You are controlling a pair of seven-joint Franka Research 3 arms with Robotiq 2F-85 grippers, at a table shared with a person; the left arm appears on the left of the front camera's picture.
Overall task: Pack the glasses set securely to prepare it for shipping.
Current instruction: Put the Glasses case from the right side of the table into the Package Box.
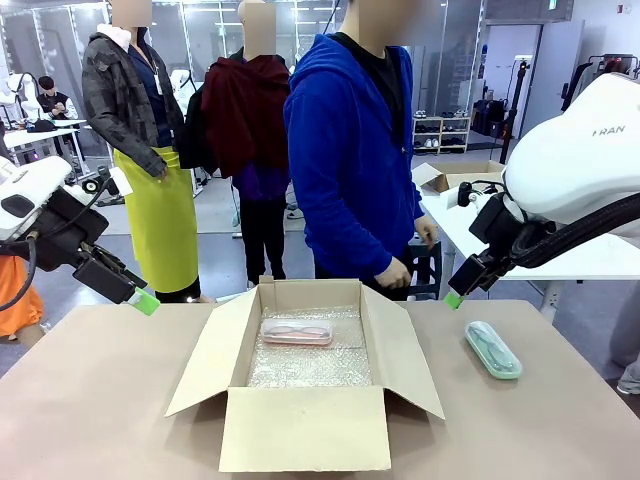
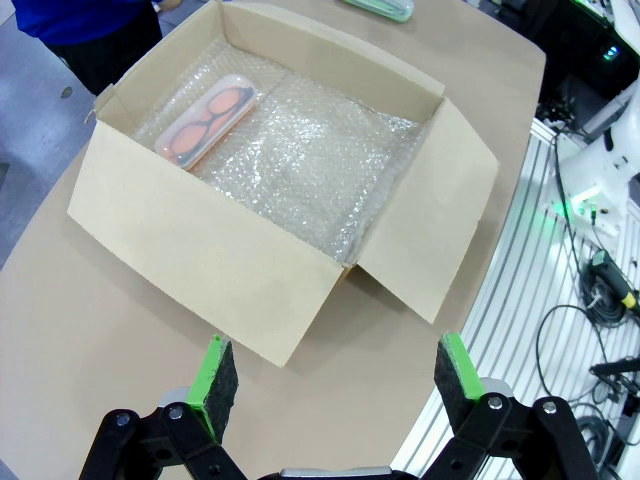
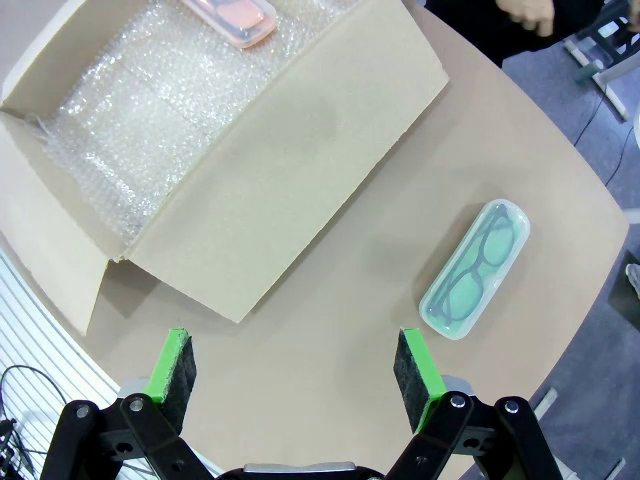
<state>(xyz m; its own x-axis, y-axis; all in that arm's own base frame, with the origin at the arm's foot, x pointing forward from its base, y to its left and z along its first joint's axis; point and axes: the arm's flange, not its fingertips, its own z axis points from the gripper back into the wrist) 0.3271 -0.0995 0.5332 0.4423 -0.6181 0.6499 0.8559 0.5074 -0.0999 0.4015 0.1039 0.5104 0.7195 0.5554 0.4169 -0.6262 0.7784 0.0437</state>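
Pale pink oblong glasses case (image 2: 205,120), dark frames showing through its lid, lies inside the open brown cardboard box (image 2: 200,260) on the clear bubble wrap (image 2: 310,170) lining its floor, far ahead and to the right of the left gripper (image 2: 330,375). That gripper hovers above the light brown table (image 2: 60,330), short of the box's near flap, its green-padded jaws spread wide and empty. Mint green oblong glasses case (image 3: 473,270), glasses visible inside, lies flat on the table outside the box, ahead and to the right of the right gripper (image 3: 295,375). This gripper hangs above the table, jaws wide apart, holding nothing, with the box ahead to its left. A person in a blue hooded jacket (image 1: 350,150) stands beyond the box, one hand (image 1: 398,272) near its far edge.
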